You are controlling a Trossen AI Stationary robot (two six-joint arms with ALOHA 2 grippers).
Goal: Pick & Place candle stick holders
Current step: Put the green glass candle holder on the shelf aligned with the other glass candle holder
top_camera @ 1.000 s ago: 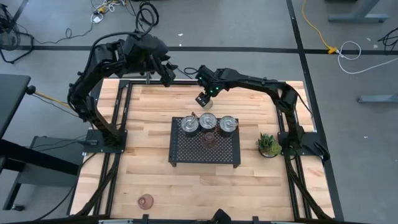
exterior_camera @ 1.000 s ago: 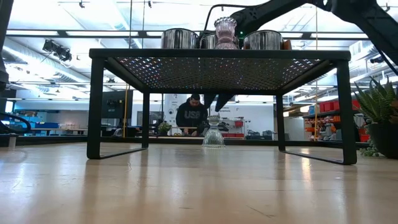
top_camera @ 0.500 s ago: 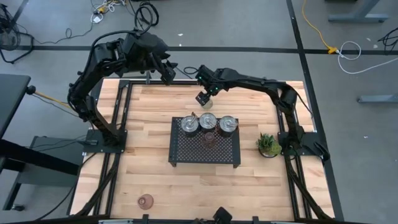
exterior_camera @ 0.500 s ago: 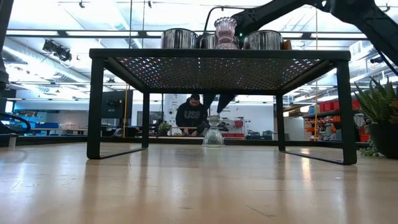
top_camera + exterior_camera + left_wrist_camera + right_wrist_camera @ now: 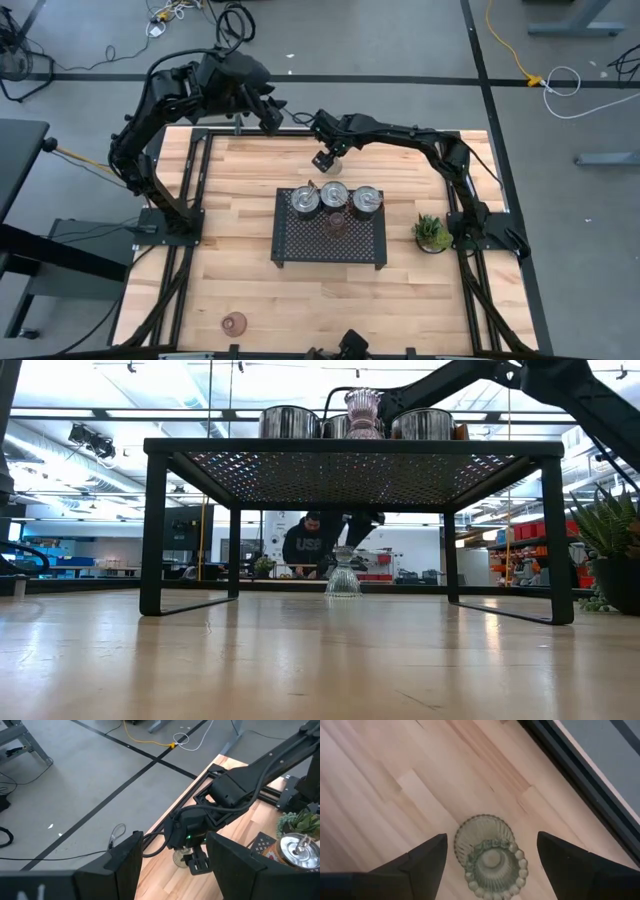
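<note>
Pale wooden tabletop [image 5: 230, 270] carries the ribbed olive-green glass candle stick holder [image 5: 490, 856], upper centre of the high view, above the black perforated tray [image 5: 330, 255]. Knocking it could tip it (it stands free). Right gripper [image 5: 490, 851] hovers wide, fingers straddling, holding nothing. Left gripper [image 5: 272, 122]: narrow, empty.

Three silver holders [image 5: 335, 197], pink glass [image 5: 336, 220] on tray; olive glass [image 5: 490, 856] behind.

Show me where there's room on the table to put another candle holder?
Bare wood lies left of the tray, and in front of it, between tray and pink holder. The tray's back row is crowded with silver holders; the green holder sits behind it.
</note>
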